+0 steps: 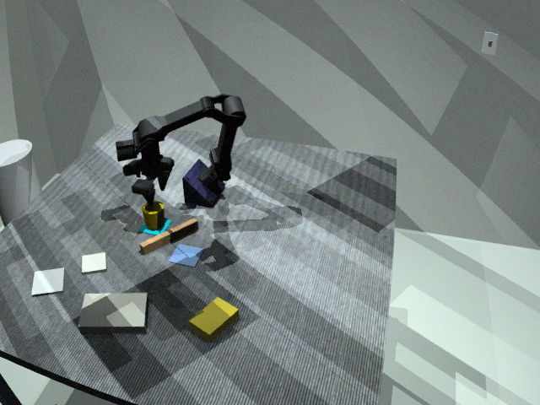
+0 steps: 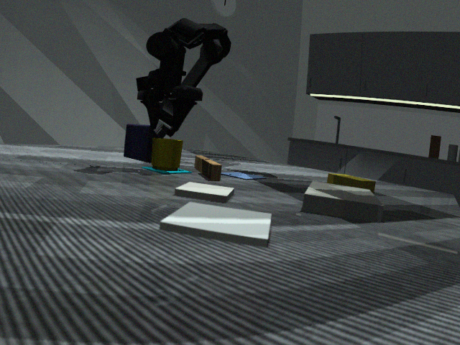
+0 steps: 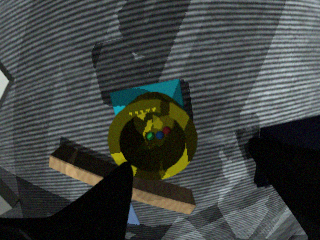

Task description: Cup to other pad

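Observation:
The yellow cup (image 1: pixel 153 217) (image 2: pixel 167 154) (image 3: pixel 116 135) stands upright on the cyan pad (image 1: pixel 165 225) (image 2: pixel 184 171) (image 3: pixel 170 89). Inside it lie a green marble (image 3: pixel 150 135), a blue marble (image 3: pixel 159 135) and a red marble (image 3: pixel 166 130). My gripper (image 1: pixel 156 197) (image 2: pixel 164 136) (image 3: pixel 191 156) is open wide, with its fingertips at about rim height or just above. In the wrist view one fingertip overlaps the cup's rim and the other is well off to the right; whether the first touches is unclear. The blue pad (image 1: pixel 186 255) (image 2: pixel 243 175) (image 3: pixel 133 216) is bare.
A low wooden bar (image 1: pixel 152 244) (image 2: pixel 211 170) (image 3: pixel 170 199) lies between the pads. A navy block (image 1: pixel 194 187) (image 2: pixel 137 142) stands by the arm's base. Two pale tiles (image 1: pixel 94 262) (image 2: pixel 223 221), a grey-white block (image 1: pixel 114 310) (image 2: pixel 338 204) and a yellow block (image 1: pixel 213 318) (image 2: pixel 348 181) lie farther out.

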You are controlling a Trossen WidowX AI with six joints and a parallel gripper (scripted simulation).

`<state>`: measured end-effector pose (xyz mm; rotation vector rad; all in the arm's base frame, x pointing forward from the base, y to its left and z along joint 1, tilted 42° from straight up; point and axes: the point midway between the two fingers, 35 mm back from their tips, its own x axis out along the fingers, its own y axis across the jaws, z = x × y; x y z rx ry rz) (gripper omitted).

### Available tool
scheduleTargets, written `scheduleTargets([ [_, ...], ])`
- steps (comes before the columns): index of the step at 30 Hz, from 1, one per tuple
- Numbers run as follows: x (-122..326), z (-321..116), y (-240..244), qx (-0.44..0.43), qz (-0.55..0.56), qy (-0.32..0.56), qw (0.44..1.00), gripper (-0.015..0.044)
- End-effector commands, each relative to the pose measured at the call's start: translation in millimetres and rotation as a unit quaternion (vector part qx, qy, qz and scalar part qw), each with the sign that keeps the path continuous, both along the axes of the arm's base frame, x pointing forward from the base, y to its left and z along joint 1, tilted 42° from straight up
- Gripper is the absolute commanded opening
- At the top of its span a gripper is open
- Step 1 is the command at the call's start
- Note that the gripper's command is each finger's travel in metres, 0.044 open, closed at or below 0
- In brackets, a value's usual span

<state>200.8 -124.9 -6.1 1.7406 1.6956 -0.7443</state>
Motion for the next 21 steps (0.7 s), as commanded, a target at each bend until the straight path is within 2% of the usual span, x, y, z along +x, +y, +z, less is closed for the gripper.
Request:
scheduleTargets([
  [1, 0.7, 7.6, -9.4, -0.004, 0.001, -0.002, 1.0, 0.044],
  [15, 0.2, 43.7, -39.8, -0.006, 0.001, -0.003, 1.0, 0.044],
  [21, 1.0, 42.4, -38.2, -0.005, -0.001, -0.003, 1.0, 0.044],
])
